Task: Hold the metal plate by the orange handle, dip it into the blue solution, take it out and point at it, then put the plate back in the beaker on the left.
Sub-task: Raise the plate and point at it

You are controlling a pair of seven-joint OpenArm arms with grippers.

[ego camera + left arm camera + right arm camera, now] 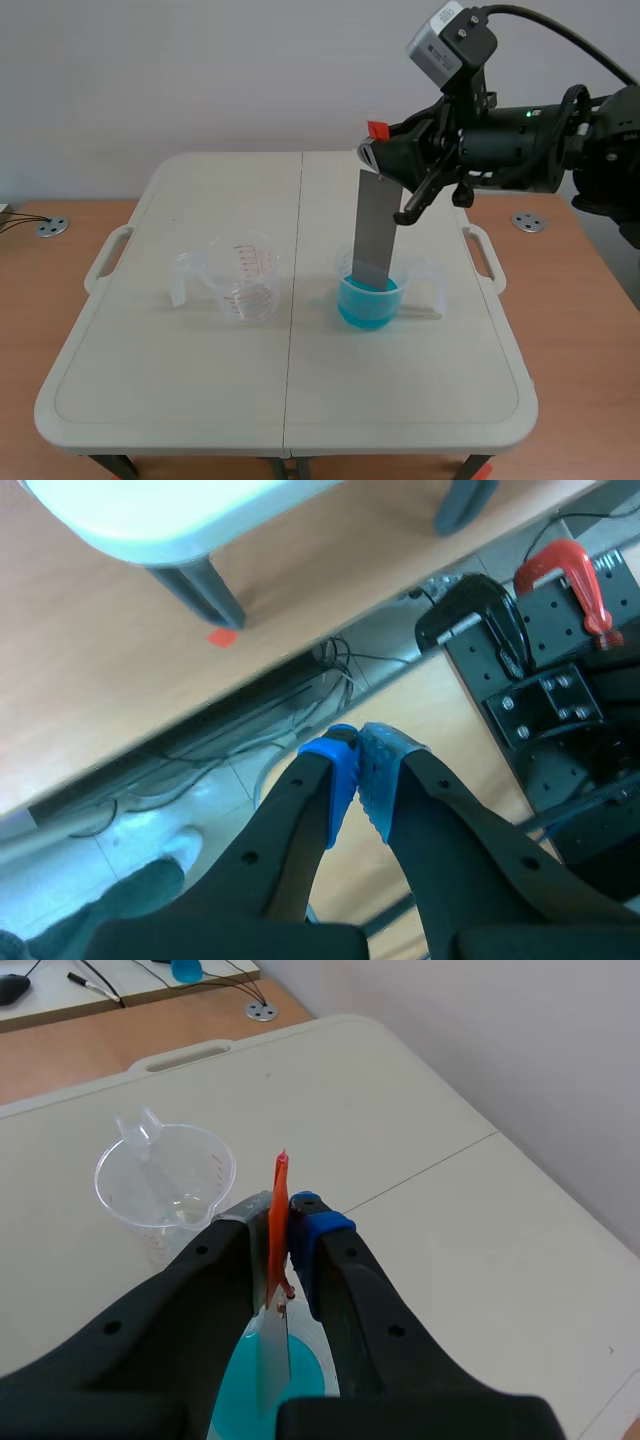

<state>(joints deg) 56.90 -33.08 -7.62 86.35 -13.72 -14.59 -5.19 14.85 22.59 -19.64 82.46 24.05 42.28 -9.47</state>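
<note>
My right gripper point(378, 152) comes in from the right, raised above the table, and is shut on the orange handle point(278, 1222) of the metal plate point(376, 235). The grey plate hangs nearly upright with its lower end down in the blue solution point(367, 303), inside a clear beaker point(390, 292) right of the table's middle. An empty clear beaker point(242, 276) stands to its left and is seen ahead of the right gripper point(284, 1228) as the empty beaker point(166, 1186). My left gripper point(357, 752) is shut on nothing, off the table, over floor and cables.
The white folding table point(180, 370) rests on a wooden surface point(30, 300). Below the left gripper are a table leg point(198, 590), cables point(250, 730) and a red clamp point(565, 575) on a black mount. Round metal discs point(52, 227) sit on the wood.
</note>
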